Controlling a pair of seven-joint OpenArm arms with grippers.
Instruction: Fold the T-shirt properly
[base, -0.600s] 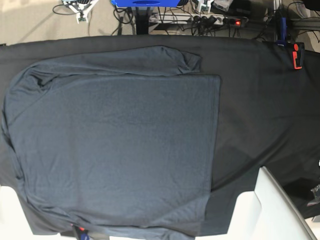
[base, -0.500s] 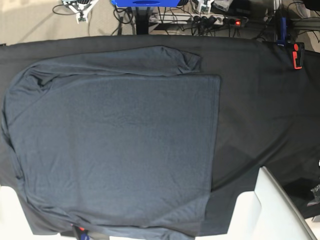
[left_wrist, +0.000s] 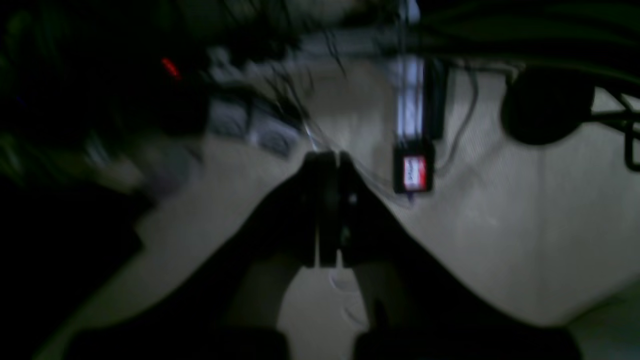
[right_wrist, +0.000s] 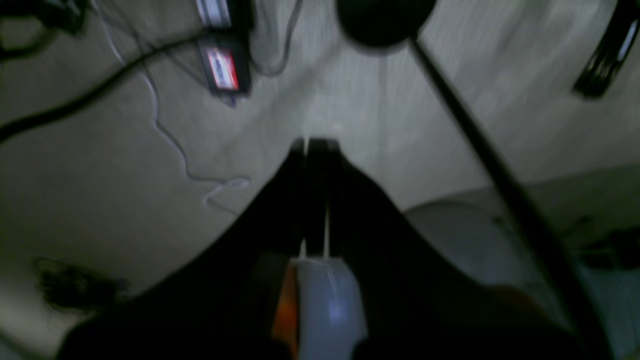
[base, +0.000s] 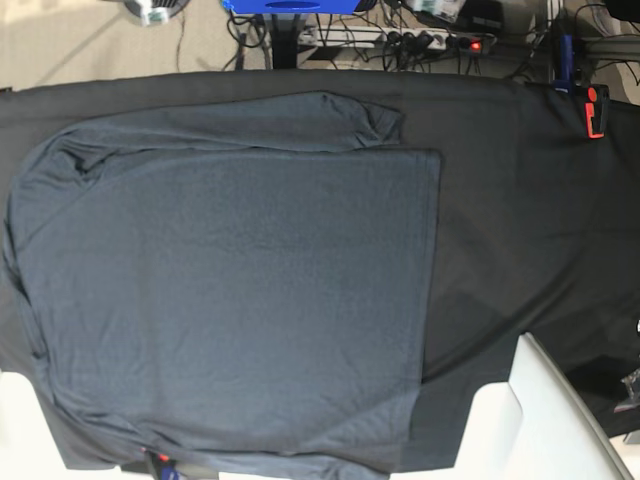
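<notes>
Base view: the T-shirt (base: 230, 300), dark charcoal grey, lies spread flat on the black table cloth (base: 530, 230), filling that view's left and centre. One straight edge runs down its right side; a bunched sleeve and collar lie at its upper edge. A red-and-black clamp (base: 595, 110) grips the cloth at the table's far right corner, and a second red clamp (base: 158, 462) shows at the near edge, partly under the shirt's hem. A white panel stands at lower right. Behind the table, a power strip (base: 440, 40) with a lit red switch lies among cables on the carpet.

Left wrist view (dark, blurred): the left gripper (left_wrist: 330, 155) has its jaws pressed together with nothing between them. It points away from the table towards carpet. Ahead and to its right lies a small black box with a red-and-white label (left_wrist: 413, 172).

Right wrist view: the right gripper (right_wrist: 312, 142) is likewise clenched and empty. A white cable (right_wrist: 170, 140) trails across the carpet to its left. A blue crate appears behind the table in the base view.
</notes>
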